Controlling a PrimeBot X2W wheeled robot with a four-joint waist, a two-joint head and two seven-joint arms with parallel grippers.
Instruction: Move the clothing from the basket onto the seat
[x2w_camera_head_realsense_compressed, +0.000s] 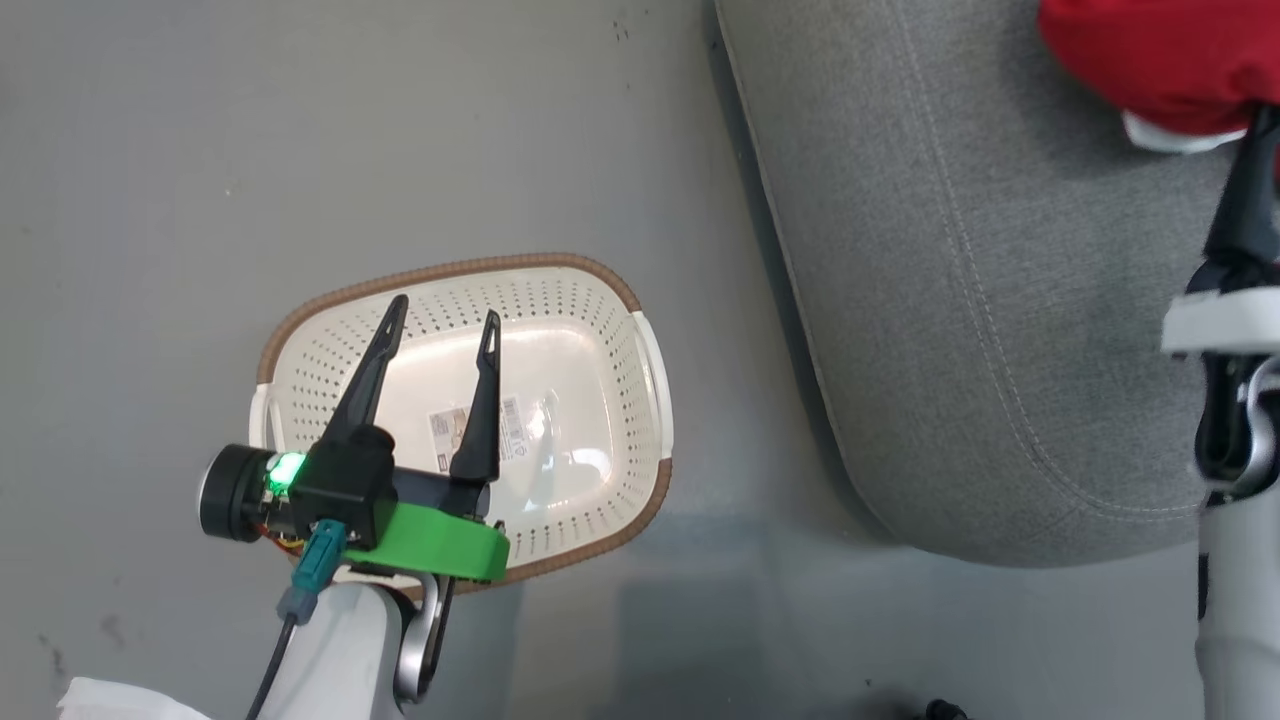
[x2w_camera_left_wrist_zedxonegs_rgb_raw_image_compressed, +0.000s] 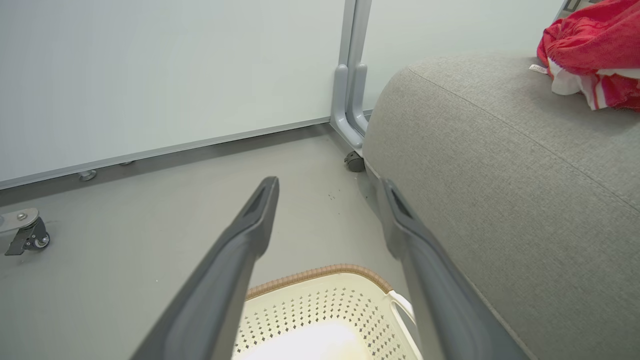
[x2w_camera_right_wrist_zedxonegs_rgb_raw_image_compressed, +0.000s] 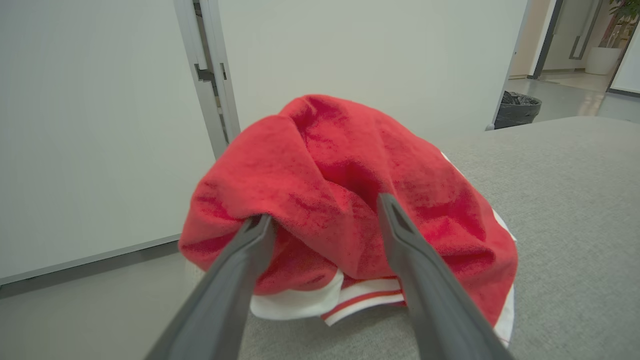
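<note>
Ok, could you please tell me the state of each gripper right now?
Left gripper: open, empty, above the basket.
Right gripper: open, fingers astride the clothing on the seat.

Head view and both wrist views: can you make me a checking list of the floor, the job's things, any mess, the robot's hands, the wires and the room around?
Surface: grey floor, a few dark specks.
Job's things: clothing bunched on the seat, near its edge; basket on the floor beside the seat, with a label sticker inside and no clothing in it.
Clutter: white scrap at the head view's bottom edge, can't tell what.
Hands: left hand open over the basket, holding nothing; right hand open, fingers apart against the clothing.
Cables: dark cable with a teal plug at the left wrist.
Surroundings: white wall panels, a caster, a bin.
</note>
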